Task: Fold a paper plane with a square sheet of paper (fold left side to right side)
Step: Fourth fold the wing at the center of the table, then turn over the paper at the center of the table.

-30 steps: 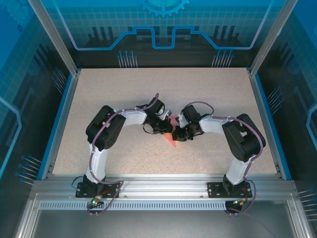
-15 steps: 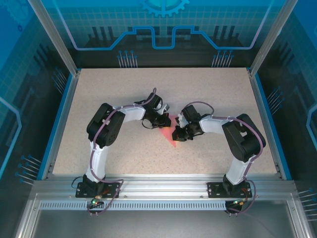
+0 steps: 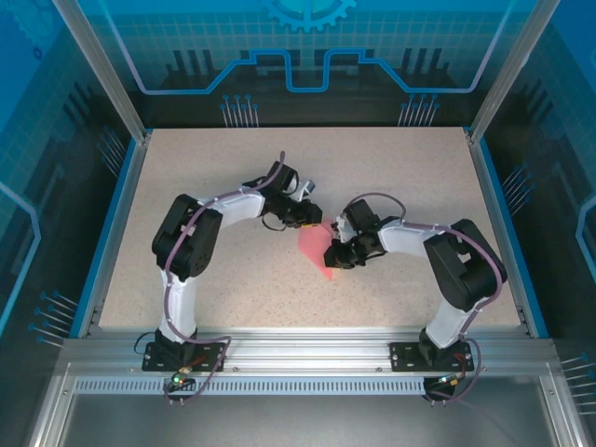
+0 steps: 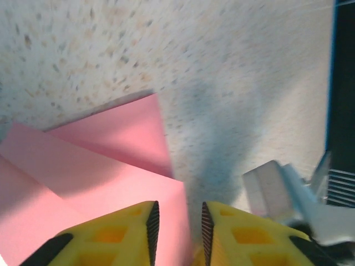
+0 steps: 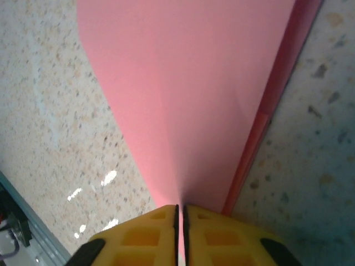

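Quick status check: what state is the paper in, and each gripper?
Pink paper: partly folded, flaps overlapping, one edge pinched.
Left gripper: jaws slightly apart over the paper's edge, gripping nothing.
Right gripper: shut on the paper.

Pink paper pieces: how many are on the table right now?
1. The pink paper lies folded between the two grippers, pinched by the shut right gripper, with the open left gripper over its far edge. The grippers could hide another scrap.
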`<state>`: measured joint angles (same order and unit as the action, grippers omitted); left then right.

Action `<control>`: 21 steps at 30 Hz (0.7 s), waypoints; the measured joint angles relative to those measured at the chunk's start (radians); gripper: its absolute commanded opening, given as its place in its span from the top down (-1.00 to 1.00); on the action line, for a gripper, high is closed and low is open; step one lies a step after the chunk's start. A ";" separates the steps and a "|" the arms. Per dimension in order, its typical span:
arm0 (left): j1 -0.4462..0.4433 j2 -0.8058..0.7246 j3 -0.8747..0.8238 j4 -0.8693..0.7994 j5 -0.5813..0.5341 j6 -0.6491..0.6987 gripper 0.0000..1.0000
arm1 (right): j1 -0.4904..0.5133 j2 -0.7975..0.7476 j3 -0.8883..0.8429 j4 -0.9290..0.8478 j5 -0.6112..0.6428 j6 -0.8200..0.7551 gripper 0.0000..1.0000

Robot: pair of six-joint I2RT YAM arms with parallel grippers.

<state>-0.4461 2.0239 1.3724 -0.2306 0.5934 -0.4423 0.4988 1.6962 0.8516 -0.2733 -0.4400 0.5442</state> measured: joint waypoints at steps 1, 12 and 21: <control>0.013 -0.030 -0.001 0.000 0.003 -0.001 0.24 | 0.000 -0.027 -0.002 -0.006 0.011 -0.003 0.50; 0.086 -0.164 -0.139 0.043 0.006 -0.013 0.16 | -0.093 -0.311 -0.110 0.054 0.102 0.031 -0.08; 0.059 -0.024 -0.158 0.072 0.006 -0.056 0.17 | -0.107 -0.357 -0.140 0.076 0.099 0.059 -0.12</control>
<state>-0.3874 1.9995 1.2144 -0.1589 0.5999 -0.4988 0.3916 1.3396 0.7113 -0.1974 -0.3412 0.6029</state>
